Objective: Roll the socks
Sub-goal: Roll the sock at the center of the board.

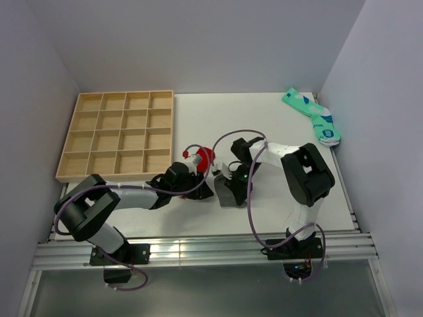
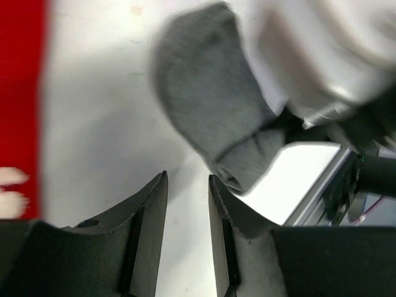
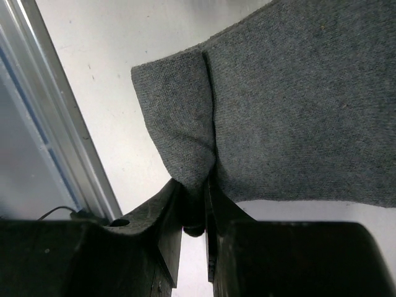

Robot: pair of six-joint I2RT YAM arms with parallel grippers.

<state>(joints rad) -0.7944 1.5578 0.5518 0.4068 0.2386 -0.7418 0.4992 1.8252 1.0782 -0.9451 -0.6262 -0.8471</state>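
Observation:
The dark grey sock (image 1: pixel 229 191) lies on the white table near its front, between the two grippers. My right gripper (image 3: pixel 193 184) is shut on a folded edge of the grey sock (image 3: pixel 297 99), pinching the fold between its fingers. In the top view the right gripper (image 1: pixel 232 177) sits over that sock. My left gripper (image 2: pixel 187 179) stands open just short of the grey sock (image 2: pixel 210 111), with only bare table between its fingers. The red sock (image 1: pixel 202 158) lies flat from behind the left gripper (image 1: pixel 200 187) to beneath it and shows as a red strip (image 2: pixel 21 105) with white marks.
A wooden tray (image 1: pixel 115 135) with several compartments stands at the back left. A pair of mint-green socks (image 1: pixel 314 115) lies at the back right corner. An aluminium rail (image 1: pixel 198 249) runs along the table's near edge. Walls close in both sides.

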